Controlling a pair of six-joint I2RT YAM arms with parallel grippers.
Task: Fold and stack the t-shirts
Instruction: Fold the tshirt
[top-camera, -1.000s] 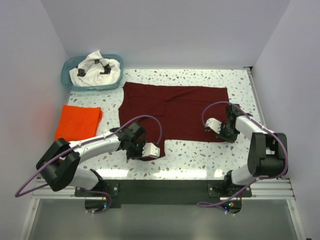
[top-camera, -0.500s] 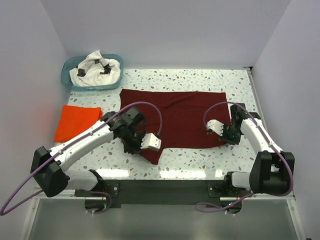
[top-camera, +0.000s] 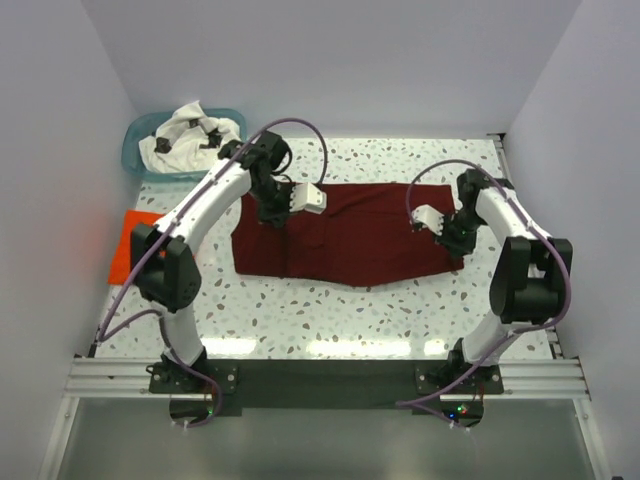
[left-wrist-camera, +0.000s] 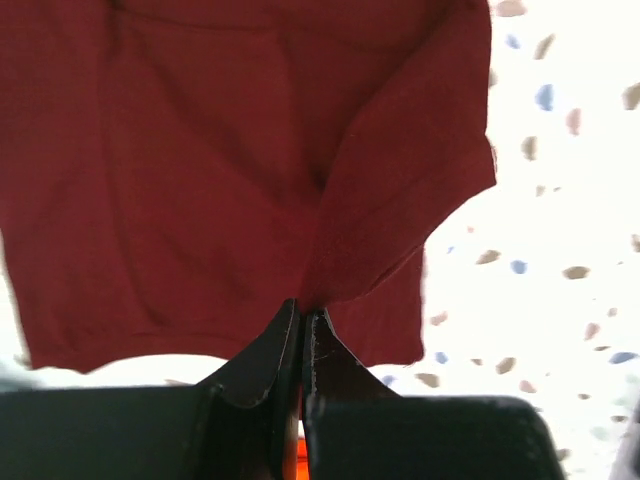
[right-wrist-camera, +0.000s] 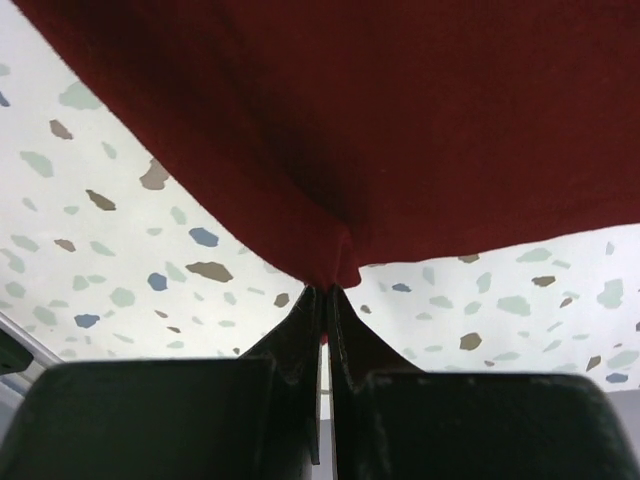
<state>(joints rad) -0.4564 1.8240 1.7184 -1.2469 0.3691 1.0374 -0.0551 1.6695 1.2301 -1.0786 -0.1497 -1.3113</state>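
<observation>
Looks like soft, matt cloth in the maroon t-shirt (top-camera: 340, 240), creased and without sheen, and likewise in the orange-red t-shirt (top-camera: 121, 243). Shows as a smooth, glossy, speckled stone-look finish on the worktop (top-camera: 400, 300), bright with glare. Appears as dull black hard plastic on the left pincer (left-wrist-camera: 302, 306) and right pincer (right-wrist-camera: 326, 291), and smooth teal plastic on the basket (top-camera: 131, 158).

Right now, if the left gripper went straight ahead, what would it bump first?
The maroon t-shirt: the left gripper is pinching its cloth, which fills the view ahead. The speckled table probably lies just beneath it.
</observation>
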